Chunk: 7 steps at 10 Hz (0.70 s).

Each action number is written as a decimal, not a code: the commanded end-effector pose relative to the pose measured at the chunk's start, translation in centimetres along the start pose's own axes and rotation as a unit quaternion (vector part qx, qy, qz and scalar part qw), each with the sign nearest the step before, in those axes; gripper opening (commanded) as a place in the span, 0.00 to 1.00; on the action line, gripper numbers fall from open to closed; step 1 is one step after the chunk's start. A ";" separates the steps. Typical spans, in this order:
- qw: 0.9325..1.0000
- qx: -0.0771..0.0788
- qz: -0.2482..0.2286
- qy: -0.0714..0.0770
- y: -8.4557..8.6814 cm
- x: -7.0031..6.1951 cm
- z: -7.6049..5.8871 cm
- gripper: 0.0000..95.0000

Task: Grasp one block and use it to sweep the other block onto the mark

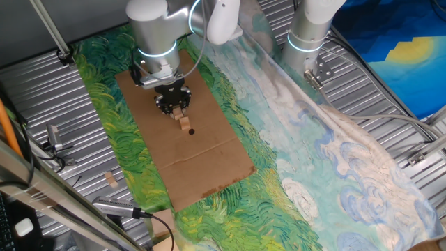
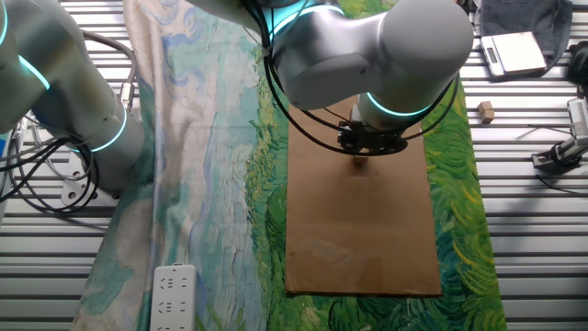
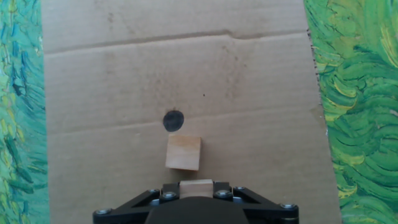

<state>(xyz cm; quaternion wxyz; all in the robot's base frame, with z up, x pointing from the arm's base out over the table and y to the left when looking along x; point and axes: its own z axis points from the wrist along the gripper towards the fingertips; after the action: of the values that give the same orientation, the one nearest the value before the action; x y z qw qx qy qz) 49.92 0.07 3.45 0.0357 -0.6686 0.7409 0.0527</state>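
Note:
My gripper [image 3: 196, 186] is shut on a wooden block [image 3: 196, 186], held low over the brown cardboard sheet [image 3: 249, 93]. Just ahead of it lies the other wooden block [image 3: 183, 152], loose on the cardboard, with a thin strip of cardboard between the two. The mark [image 3: 173, 121], a round black dot, lies just beyond that block, slightly to its left. In one fixed view the gripper [image 1: 175, 110] hangs above the loose block [image 1: 185, 125] and the mark [image 1: 191, 131]. In the other fixed view the gripper [image 2: 365, 153] shows under the arm; the blocks are mostly hidden there.
The cardboard lies on a green and blue painted cloth [image 1: 293, 139]. A spare wooden block [image 1: 110, 179] lies off the cloth on the metal table; it also shows in the other fixed view [image 2: 485, 111]. A second robot base [image 1: 310, 31] stands behind. A power strip [image 2: 173, 294] lies at the cloth's edge.

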 end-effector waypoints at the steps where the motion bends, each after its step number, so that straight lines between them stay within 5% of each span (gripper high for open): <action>1: 1.000 0.001 -0.003 0.001 0.0 0.0 0.0 0.00; 7: 1.000 0.000 0.001 -0.002 0.2 -1.5 0.3 0.00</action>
<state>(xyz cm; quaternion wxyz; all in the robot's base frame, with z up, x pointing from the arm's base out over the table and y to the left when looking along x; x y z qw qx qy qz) 49.89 1.78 3.40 0.0364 -0.6686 0.7407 0.0545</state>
